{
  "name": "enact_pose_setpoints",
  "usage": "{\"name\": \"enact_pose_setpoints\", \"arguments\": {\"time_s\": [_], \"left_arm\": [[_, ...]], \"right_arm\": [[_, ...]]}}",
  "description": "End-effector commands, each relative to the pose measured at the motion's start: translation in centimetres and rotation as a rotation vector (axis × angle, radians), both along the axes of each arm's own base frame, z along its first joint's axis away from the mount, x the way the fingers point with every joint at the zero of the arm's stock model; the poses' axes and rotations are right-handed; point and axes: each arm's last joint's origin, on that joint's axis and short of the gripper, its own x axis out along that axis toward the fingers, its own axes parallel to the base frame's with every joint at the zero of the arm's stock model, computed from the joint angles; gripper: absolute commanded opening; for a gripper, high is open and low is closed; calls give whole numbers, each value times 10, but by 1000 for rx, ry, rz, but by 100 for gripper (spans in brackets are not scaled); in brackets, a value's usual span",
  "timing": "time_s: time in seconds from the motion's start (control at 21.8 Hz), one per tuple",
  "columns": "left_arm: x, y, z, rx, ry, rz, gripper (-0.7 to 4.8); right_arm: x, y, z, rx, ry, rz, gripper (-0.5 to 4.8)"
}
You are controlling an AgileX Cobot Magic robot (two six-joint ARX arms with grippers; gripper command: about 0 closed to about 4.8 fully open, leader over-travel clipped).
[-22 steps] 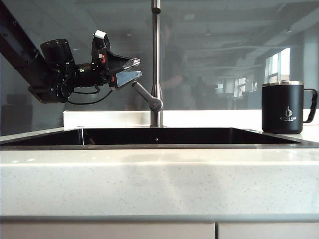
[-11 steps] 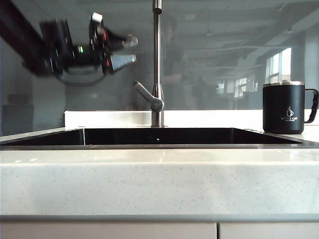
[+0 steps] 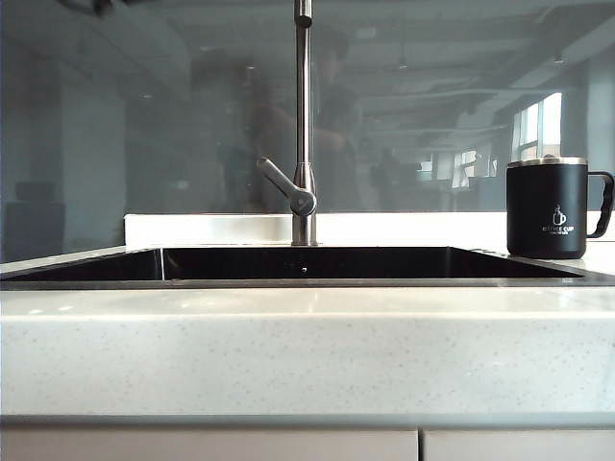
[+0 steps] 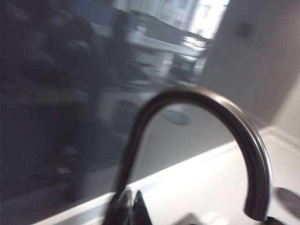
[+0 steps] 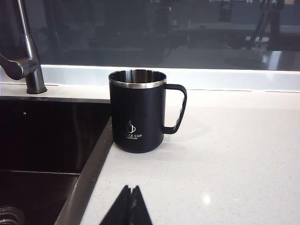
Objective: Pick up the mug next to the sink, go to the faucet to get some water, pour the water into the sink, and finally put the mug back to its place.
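The black mug (image 3: 546, 208) with its steel rim stands upright on the white counter at the right end of the sink (image 3: 307, 262), handle to the right. The faucet (image 3: 303, 125) rises behind the sink's middle, its lever slanting left. Neither gripper shows in the exterior view. In the right wrist view my right gripper (image 5: 131, 198) is shut and empty, low over the counter a short way in front of the mug (image 5: 137, 112). The blurred left wrist view shows my left gripper (image 4: 132, 202) shut and empty, up near the faucet's curved spout (image 4: 187, 93).
A dark glass wall (image 3: 144, 125) stands behind the counter's white back ledge (image 3: 192, 229). The sink's steel rim (image 5: 89, 173) runs beside the right gripper, and a drain (image 5: 7, 216) lies in the basin. White speckled counter (image 5: 225, 164) spreads around the mug.
The left arm has swung up and out of the exterior view, and its jaws, open before, are now shut. The mug and faucet have not moved.
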Motion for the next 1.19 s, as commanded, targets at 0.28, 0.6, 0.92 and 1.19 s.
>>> {"name": "enact_pose_setpoints", "arguments": {"time_s": [0.28,0.6,0.92,1.19], "left_arm": [[-132,19,46,246,111,600,-6],[-208,28,-52,283,100,747,-6],[-266,30,-173,226,-42,830,-6],[-308,31,-226,184,-127,892,-6]], "right_arm": [[0,0,1,-4,-16,2,-5],[0,0,1,-4,-16,2,-5],[0,0,1,-4,-15,2,-5],[0,0,1,-4,-15,2,-5]]}}
